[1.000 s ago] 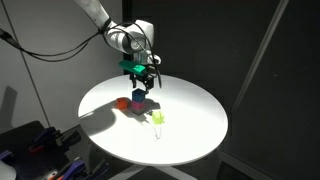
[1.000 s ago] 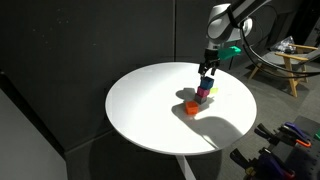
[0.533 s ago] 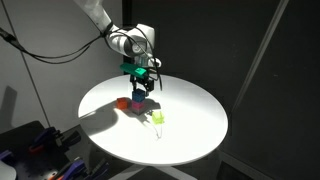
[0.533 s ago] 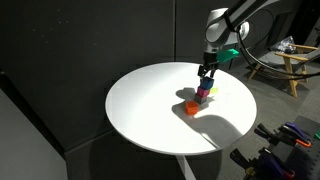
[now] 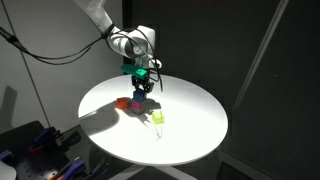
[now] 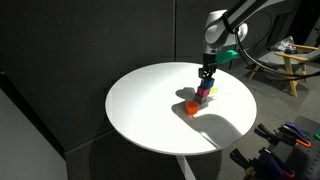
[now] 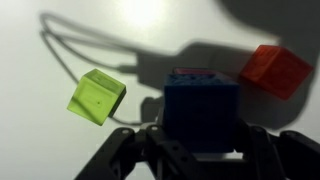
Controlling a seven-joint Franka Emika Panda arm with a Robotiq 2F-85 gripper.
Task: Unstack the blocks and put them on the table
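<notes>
In both exterior views a short stack of blocks stands near the middle of the round white table (image 5: pixel 195 130) (image 6: pixel 140 100). The blue block (image 7: pixel 200 100) (image 5: pixel 141 92) is on top of a magenta block (image 5: pixel 139 102) (image 6: pixel 204 96). My gripper (image 7: pixel 200 138) (image 5: pixel 142 80) (image 6: pixel 206 78) hangs straight over the stack. Its dark fingers (image 7: pixel 150 140) press both sides of the blue block, so it is shut on that block. A yellow-green block (image 7: pixel 97 96) (image 5: pixel 157 118) lies alone on the table, apart from the stack.
An orange cube (image 7: pixel 275 70) (image 5: pixel 122 101) (image 6: pixel 190 106) sits on the table right beside the stack. The robot's cable casts a looping shadow around the yellow-green block. Dark walls stand behind the table; equipment stands on the floor by its edge.
The jaws have closed in onto the sides of the blue block. The arm has come down a little, and the cubes have stayed where they were.
</notes>
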